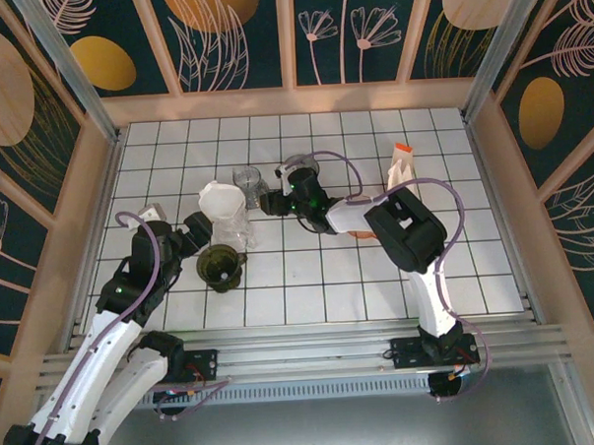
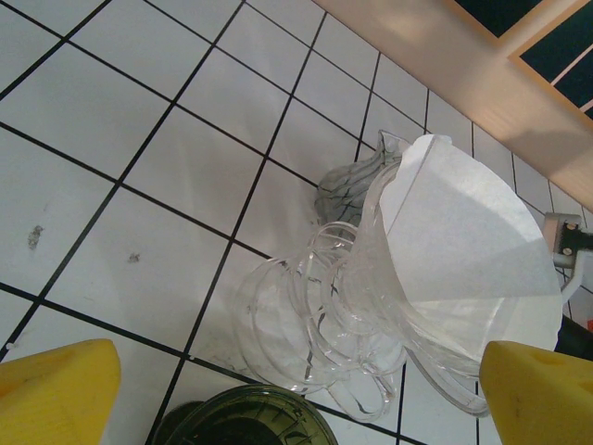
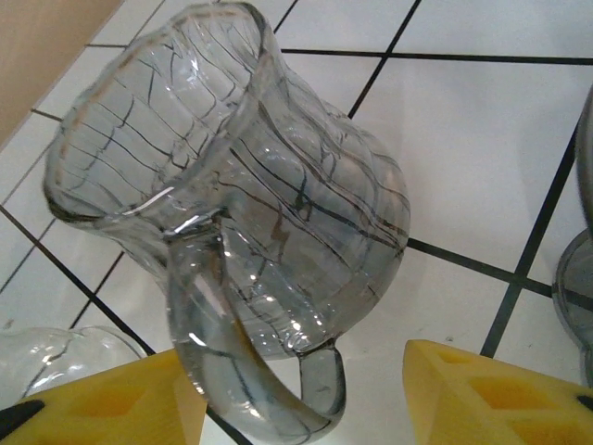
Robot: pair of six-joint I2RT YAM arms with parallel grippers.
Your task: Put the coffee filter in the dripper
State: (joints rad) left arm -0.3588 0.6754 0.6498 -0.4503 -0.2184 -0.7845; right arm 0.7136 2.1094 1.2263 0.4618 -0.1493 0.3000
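The job looks all but done. We see the white paper coffee filter (image 2: 463, 232) sitting cone-down in the clear glass dripper (image 2: 315, 324), left of centre on the white-tiled table (image 1: 378, 278). Its rim rises well above the glass and leans toward the far left. We cannot tell whether it is pressed fully home. By our reading, what is left is at most a nudge to seat it, then clearing the arms.

The left gripper (image 2: 298, 389) hangs just near of the dripper with its yellow pads spread wide and nothing between them. The right gripper (image 3: 306, 399) reaches in from the right toward a crackle-patterned glass pitcher (image 3: 241, 185). Its pads stand apart on either side of the pitcher's handle, and we see no pinch on it.

Our count:
- one filter
- one dripper
- one crackled pitcher, just far of the dripper
- one dark green glass cup (image 1: 220, 267), just near of the dripper
- one orange-and-white object (image 1: 401, 164), far right, which we cannot identify
- two grippers
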